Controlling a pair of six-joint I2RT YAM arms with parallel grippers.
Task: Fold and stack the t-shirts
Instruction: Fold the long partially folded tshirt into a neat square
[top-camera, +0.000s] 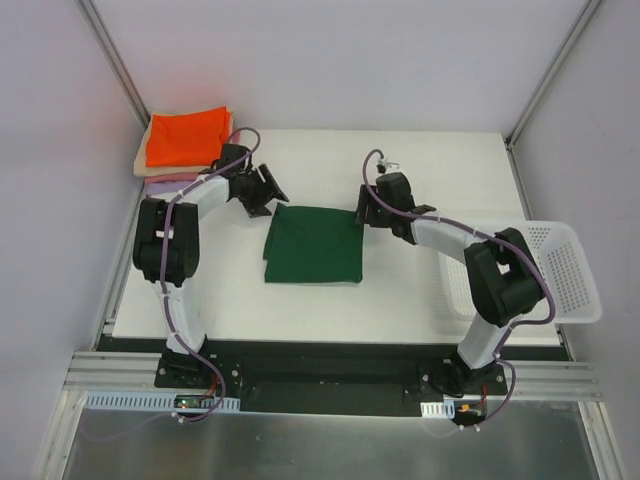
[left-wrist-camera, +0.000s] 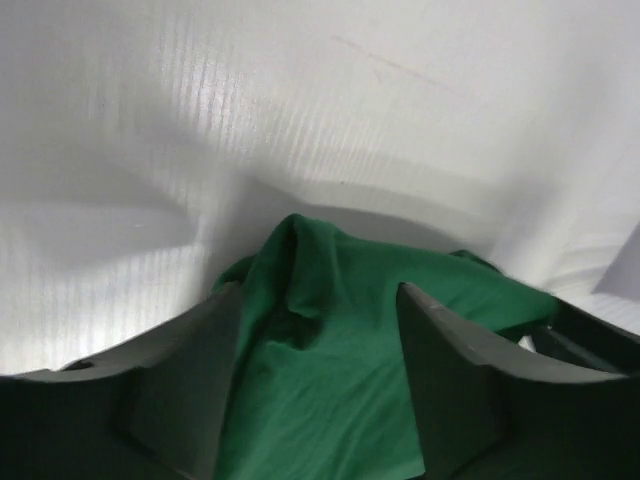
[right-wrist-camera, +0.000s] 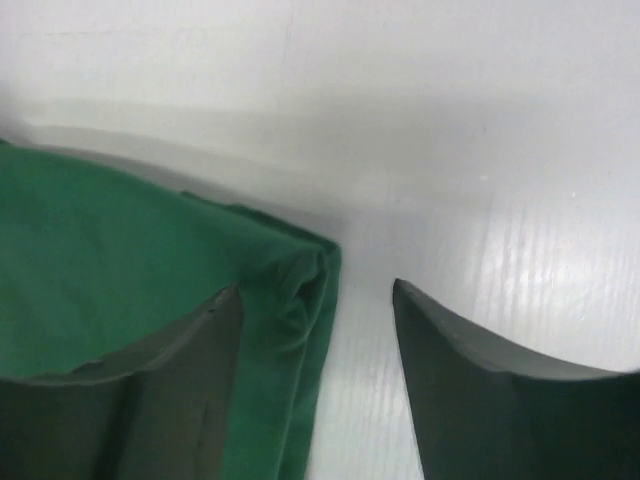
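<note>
- While the dark green t-shirt lies folded to a rough square on the middle of the white bench, both arms reach in over its far edge, one at each far corner
- Left claw: over the far left corner; in its wrist view the fingers stand apart, with a raised ridge of green cloth between them that neither one pinches, so the claw is parted and holds nothing
- Right claw: at the far right corner; its wrist view shows the jaws parted, the shirt's layered corner reaching under one finger and bare bench in the gap, so it too grips nothing
- Stack: an orange t-shirt on top of a beige t-shirt, with pink and lavender layers showing beneath, at the far left corner of the bench and well apart from the green shirt
- White mesh basket: at the right edge, beside the right arm
- Handling (judged): the cloth is light, soft and limp, and not fragile; lifted by a single point it would likely sag and fall open, and its layers may slide over one another
- Where to hold (judged): pinch through all layers at two corners of one edge, one claw on each, and keep that edge taut and level on the way to the stack
</note>
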